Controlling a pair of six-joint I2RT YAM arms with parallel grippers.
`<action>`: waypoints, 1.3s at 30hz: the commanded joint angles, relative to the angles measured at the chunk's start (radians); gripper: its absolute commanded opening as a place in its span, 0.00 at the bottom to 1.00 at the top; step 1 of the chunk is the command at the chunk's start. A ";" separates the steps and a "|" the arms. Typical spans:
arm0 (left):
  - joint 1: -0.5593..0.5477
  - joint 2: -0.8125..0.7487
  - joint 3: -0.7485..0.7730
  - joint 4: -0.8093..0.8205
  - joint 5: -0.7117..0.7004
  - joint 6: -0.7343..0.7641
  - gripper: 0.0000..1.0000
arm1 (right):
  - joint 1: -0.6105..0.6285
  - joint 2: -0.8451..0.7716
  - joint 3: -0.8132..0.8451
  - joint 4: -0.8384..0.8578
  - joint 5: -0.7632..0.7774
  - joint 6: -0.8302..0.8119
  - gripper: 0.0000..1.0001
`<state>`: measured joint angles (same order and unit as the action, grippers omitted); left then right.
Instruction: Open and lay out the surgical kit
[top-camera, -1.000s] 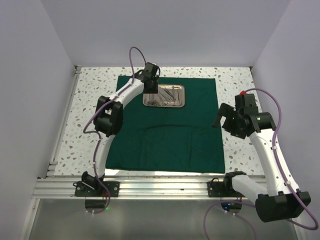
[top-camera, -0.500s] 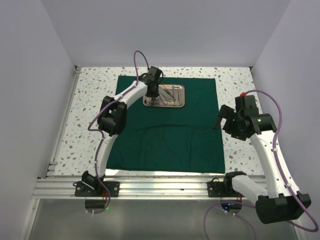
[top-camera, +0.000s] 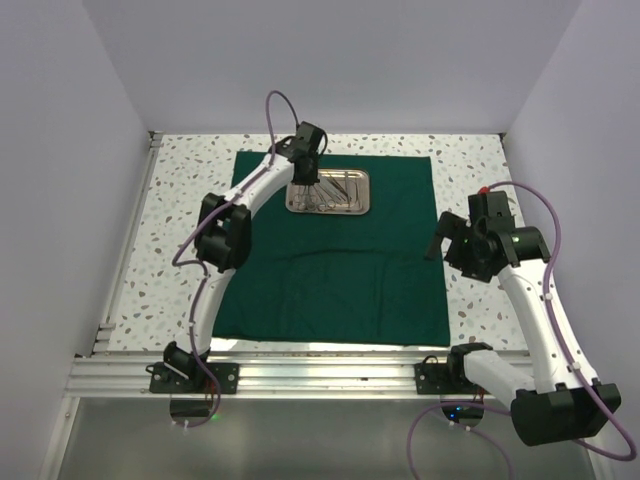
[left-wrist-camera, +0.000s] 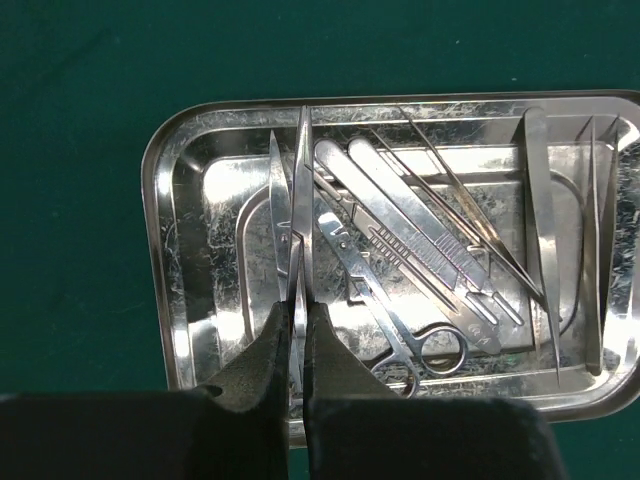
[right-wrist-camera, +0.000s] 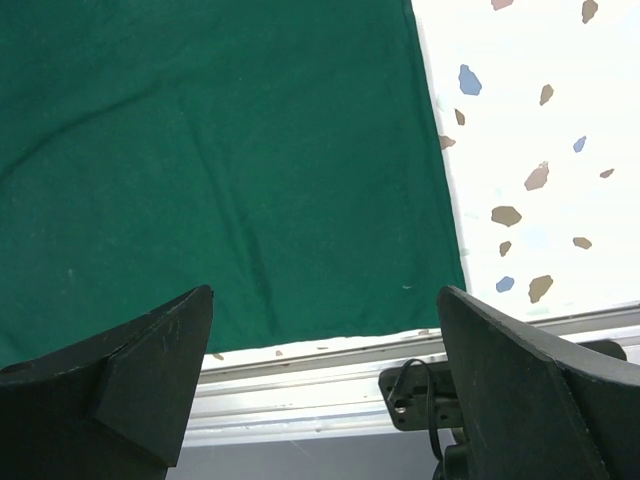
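Left gripper (left-wrist-camera: 297, 312) is clamped shut on a slim silver blade-like instrument (left-wrist-camera: 300, 190), while the right gripper (right-wrist-camera: 325, 295) hangs with its jaws wide apart over the middle of the right edge of the dark green cloth drape (top-camera: 340, 270). That drape lies spread flat, and it looks soft and likely to drag. On its far part sits the small shiny rectangular steel tray (left-wrist-camera: 160, 230), rigid and slick. The instruments look light, stiff and slippery, so mid-shaft seems the place to pinch. Ring-handled scissors (left-wrist-camera: 375, 300) overlap their neighbours. The fingers hide the pinched piece's lower end, and glare blurs which piece is which.
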<state>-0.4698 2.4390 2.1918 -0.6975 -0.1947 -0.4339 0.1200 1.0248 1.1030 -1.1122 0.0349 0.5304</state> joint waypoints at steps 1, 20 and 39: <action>0.003 -0.087 0.057 -0.007 0.001 0.037 0.00 | 0.004 0.008 -0.002 0.023 -0.015 -0.010 0.98; -0.179 -0.932 -1.153 0.090 -0.031 -0.252 0.00 | 0.003 0.119 0.044 0.152 -0.072 -0.023 0.98; -0.309 -0.951 -1.425 0.002 0.067 -0.428 0.16 | 0.004 0.144 0.023 0.200 -0.107 -0.033 0.98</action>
<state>-0.7288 1.5131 0.8082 -0.5995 -0.2375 -0.7784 0.1200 1.2022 1.1282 -0.9348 -0.0559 0.5117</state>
